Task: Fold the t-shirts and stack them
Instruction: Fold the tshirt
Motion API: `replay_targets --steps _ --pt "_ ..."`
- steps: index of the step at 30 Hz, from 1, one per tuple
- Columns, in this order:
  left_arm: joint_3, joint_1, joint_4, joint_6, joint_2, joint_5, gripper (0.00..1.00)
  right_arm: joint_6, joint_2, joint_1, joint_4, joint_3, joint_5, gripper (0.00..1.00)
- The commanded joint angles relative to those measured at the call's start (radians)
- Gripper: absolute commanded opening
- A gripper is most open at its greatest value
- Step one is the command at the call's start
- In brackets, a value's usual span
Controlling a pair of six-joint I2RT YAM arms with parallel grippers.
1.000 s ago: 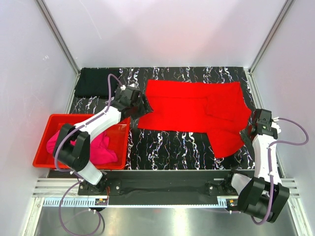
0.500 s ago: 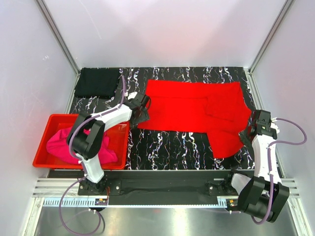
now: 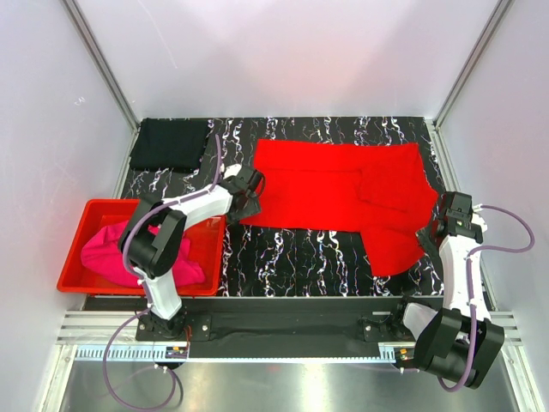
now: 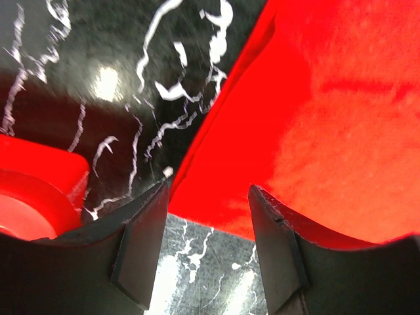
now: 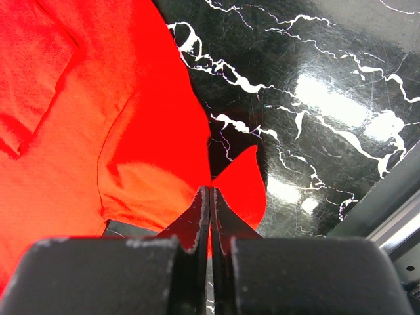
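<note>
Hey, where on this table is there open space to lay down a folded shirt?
The widest bare marble is the near strip of the table, between the red bin and the near-right flap of the red t-shirt. A smaller far gap lies between the black t-shirt and the red one. The right side is crowded.

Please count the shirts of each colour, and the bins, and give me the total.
red shirt: 1
black shirt: 1
pink shirt: 1
bin: 1
Total: 4
</note>
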Motion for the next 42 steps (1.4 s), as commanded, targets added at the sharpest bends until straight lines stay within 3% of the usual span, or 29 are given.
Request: replay_targets --steps 1,10,16,17,19,35,42 --pt "-0.043 -0.005 0.014 -0.037 -0.047 -0.013 0.58 -0.009 0.0 -0.002 0.02 0.02 0.011 0.0" --pt "-0.058 0.001 0.014 -0.041 -0.027 -0.032 0.53 -0.021 -0.006 -0.002 0.013 0.037 0.034 0.0" --pt "-0.078 0.01 0.033 -0.034 -0.018 0.005 0.2 -0.022 -0.002 -0.002 0.007 0.047 0.052 0.0" --pt "-0.077 0.013 0.033 -0.026 -0.018 0.01 0.09 -0.021 -0.002 -0.002 0.01 0.047 0.055 0.0" --pt "-0.069 0.016 0.03 -0.018 -0.023 0.017 0.0 -0.021 -0.003 -0.002 0.008 0.052 0.055 0.0" --pt "-0.029 0.018 0.076 0.161 -0.126 0.142 0.0 -0.093 -0.011 -0.002 -0.004 0.21 0.028 0.0" --pt "0.064 0.026 0.05 0.209 -0.132 0.114 0.0 -0.141 0.101 -0.002 0.072 0.261 -0.035 0.0"
